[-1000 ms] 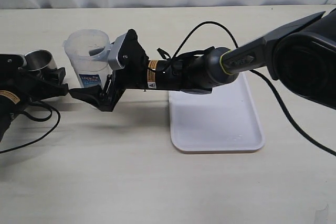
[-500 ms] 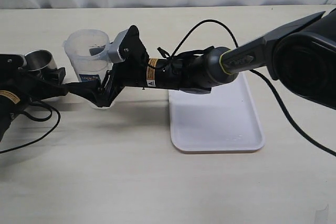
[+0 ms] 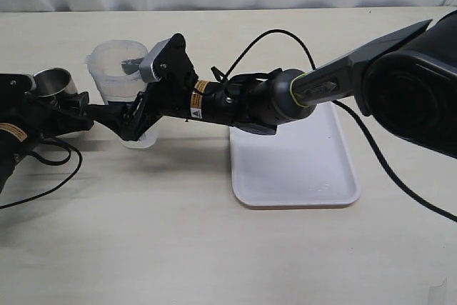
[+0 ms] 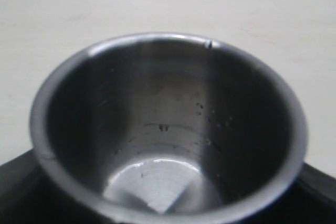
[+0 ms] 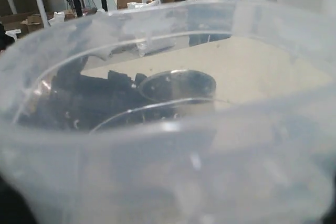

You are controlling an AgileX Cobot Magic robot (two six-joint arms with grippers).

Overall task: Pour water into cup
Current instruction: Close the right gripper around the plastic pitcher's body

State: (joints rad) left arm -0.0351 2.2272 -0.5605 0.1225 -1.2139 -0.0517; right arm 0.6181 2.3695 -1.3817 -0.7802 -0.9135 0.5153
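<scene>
The cup (image 3: 53,81) is sitting at the far left of the table (image 3: 171,241), and the left gripper (image 3: 51,98) is clamping it, its black fingers (image 4: 16,192) pressing against the steel wall from either side, partly open to the cup's width. Just right of it the pitcher (image 3: 114,58) is standing on the table, and the right gripper (image 3: 125,101) is reaching across from the right and straddling its lower half with fingers spread wide; the near finger (image 3: 118,123) is crossing in front of the base, while the far one is hiding behind the cloudy plastic, so whether either is pressing the pitcher is hard to tell. The left arm is running off the left edge, and the gripper is covering the cup's lower part. Water is hard to make out in either vessel; only small droplets (image 4: 210,114) are clinging to the cup's inner wall. The cup is standing upright, its long axis vertical and its mouth facing up, as is the pitcher's. A white tray (image 3: 293,169) is lying further right, under the right arm.
</scene>
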